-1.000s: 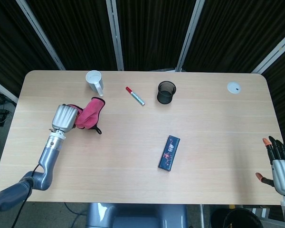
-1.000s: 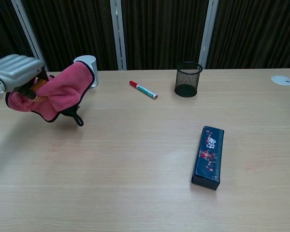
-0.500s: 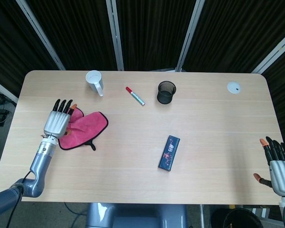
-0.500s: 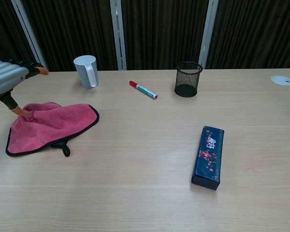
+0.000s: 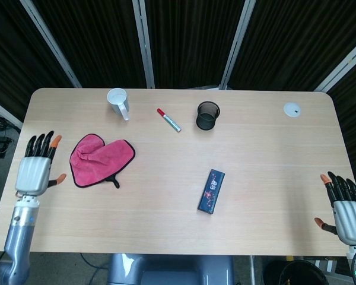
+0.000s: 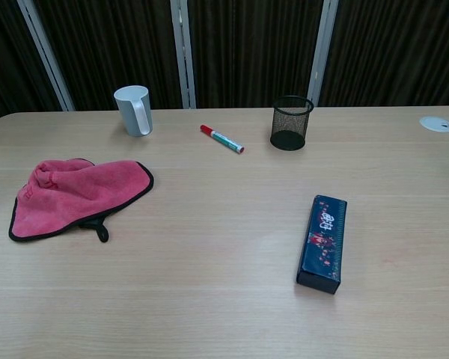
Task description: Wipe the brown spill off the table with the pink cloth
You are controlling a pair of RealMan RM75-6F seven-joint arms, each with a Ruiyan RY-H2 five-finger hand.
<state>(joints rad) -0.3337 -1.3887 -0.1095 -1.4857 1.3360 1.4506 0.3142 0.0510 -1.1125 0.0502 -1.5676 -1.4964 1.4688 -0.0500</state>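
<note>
Left hand (image 5: 37, 172): lower left of the head view, over the left edge of the surface (image 5: 261, 178). Fingers spread, nothing in them; released. Apart from the cloth, just to its left. Outside the chest view.

Pink cloth (image 5: 99, 159): the task's thing, left part of the frame, lying loose on the surface in a rumpled heap with dark edging and a small dark loop at its lower edge. Touched by neither hand. Judged soft, light and limp; it should bunch and fold under any pull, and drag easily over the smooth top. Best taken at the raised, gathered fold on its upper left, or pressed flat under the palm for wiping. The loop is too slight for a sure hold.

Brown spill: none made out in either view; the wood around the cloth shows no plain stain. It may be faint or lie under the cloth; cannot tell.

White mug (image 5: 118, 102): upper left, upright, handle toward the viewer.

Red-capped marker (image 5: 168, 119): lying flat, right of the mug.

Black mesh cup (image 5: 207, 114): upper centre, upright.

Dark box (image 5: 211, 190): centre, lying flat, long side running up the frame.

White disc (image 5: 292, 109): upper right.

Right hand (image 5: 346, 211): lower right corner, fingers apart, holding nothing.
</note>
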